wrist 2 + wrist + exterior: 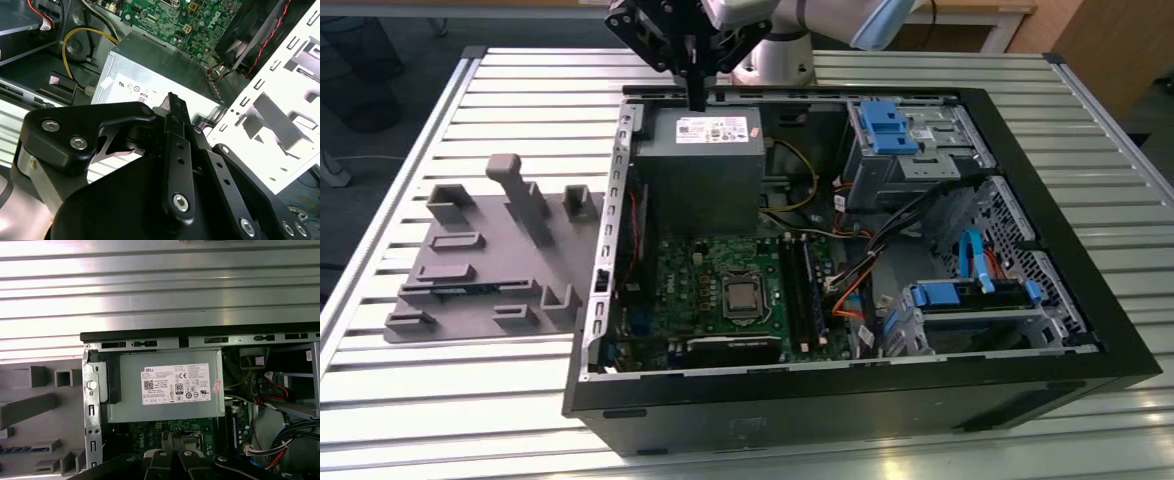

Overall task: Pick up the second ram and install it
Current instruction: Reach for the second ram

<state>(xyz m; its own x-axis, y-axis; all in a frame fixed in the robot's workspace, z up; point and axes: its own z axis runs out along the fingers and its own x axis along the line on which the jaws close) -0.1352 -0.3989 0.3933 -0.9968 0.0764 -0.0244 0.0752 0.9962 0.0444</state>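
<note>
My gripper (698, 100) hangs shut, with nothing seen between its fingers, over the back edge of the open computer case (854, 400), just above the grey power-supply box (700, 150). Both wrist views show the closed black fingers (174, 100) (172, 436) over that box (165, 390). A thin blue-green strip, apparently the second ram (15, 450), lies in a slot of the grey moulded tray (30, 405). That tray (480, 260) sits on the table at the exterior view's left of the case. The green motherboard (707, 270) with its long memory slots (807, 290) lies below the power supply.
Blue-latched drive cages (907, 140) (961, 300) and bundles of cables (881, 230) fill the case's side at the exterior view's right. A slatted metal table (454, 420) carries everything. The case's metal wall (607, 250) stands between the tray and the motherboard.
</note>
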